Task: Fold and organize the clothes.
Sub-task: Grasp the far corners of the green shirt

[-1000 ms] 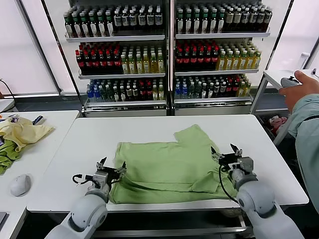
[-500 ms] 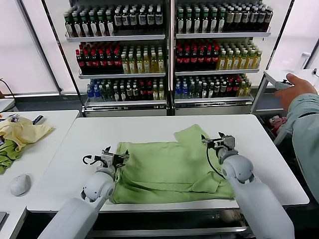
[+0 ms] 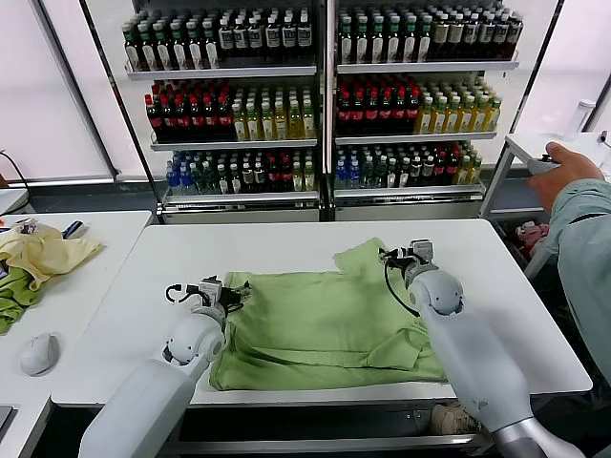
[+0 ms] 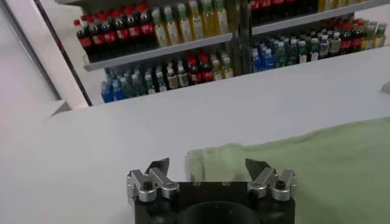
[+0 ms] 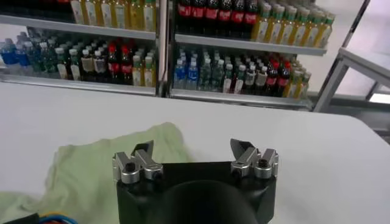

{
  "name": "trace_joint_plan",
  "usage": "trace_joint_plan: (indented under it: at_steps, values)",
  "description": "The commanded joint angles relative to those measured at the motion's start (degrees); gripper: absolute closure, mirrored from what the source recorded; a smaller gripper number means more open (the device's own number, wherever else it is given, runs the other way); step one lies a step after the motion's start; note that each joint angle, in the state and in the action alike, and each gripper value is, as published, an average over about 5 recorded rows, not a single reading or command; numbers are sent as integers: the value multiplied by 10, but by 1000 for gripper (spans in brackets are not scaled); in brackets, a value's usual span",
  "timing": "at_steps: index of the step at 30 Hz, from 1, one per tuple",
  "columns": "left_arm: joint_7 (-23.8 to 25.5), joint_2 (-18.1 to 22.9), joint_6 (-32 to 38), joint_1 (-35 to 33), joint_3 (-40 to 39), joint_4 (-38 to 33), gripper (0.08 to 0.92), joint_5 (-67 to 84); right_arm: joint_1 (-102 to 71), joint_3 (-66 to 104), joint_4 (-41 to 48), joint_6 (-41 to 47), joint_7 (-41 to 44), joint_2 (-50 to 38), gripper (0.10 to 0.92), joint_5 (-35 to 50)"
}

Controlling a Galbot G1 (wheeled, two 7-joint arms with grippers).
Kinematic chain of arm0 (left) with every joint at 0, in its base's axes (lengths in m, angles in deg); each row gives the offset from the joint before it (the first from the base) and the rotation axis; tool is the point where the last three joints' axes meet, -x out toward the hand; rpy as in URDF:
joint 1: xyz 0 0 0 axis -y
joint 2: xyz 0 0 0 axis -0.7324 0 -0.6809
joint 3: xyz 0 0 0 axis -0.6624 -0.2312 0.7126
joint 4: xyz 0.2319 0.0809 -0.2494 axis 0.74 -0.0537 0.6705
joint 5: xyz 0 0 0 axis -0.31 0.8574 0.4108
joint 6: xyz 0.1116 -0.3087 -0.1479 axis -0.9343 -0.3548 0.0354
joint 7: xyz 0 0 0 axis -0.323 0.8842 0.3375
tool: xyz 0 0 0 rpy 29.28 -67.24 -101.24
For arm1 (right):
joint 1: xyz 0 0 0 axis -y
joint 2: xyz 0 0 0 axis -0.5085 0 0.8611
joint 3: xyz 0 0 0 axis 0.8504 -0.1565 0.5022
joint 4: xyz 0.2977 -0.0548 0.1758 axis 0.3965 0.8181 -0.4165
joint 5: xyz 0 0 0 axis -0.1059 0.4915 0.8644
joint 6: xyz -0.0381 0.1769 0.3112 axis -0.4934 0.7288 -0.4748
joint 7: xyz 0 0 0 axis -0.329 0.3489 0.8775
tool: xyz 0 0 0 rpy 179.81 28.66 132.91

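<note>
Pale yellow crumpled cloth [image 3: 43, 253] and white computer mouse [image 3: 39, 354] lay on side table at far L. Light sage-green soft-fabric short-sleeved shirt [image 3: 325, 320] lay flat mid white table [image 3: 124, 305], w/ L gripper [image 3: 223, 291] at its L edge, jaws wide, holding nothing. R gripper [image 3: 401, 254] hung over shirt's far R sleeve, jaws wide & empty too.

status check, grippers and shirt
Left gripper open at shirt's far left corner. Right gripper open by far sleeve. Shirt flat, unheld. Nothing blocking.
</note>
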Motion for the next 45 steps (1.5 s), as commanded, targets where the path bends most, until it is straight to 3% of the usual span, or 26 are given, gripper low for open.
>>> trace_joint_plan:
  at_steps: [1,9,15,22,29,37,41,45]
  values:
    - [4,6,0,18,-5,26,177,41,43,-7,112,-1,22,36,203,-10]
    - [3,11,0,26,-5,43,177,60,51,2,154,-2,50,59,218,-22]
    - [4,13,0,24,-8,46,194,69,51,5,172,-3,68,62,369,-24]
    - [4,14,0,19,-8,46,380,86,49,1,168,1,81,60,564,-22]
    - [7,10,2,14,-8,39,597,91,38,3,150,1,86,53,708,-18]
    - [9,-7,25,-11,8,-10,822,93,-6,5,33,-3,77,23,873,5]
    - [7,-19,36,-30,19,-51,900,99,-37,14,-40,-2,72,5,909,15]
    - [6,-31,46,-50,32,-96,908,109,-71,29,-102,0,66,-12,910,27]
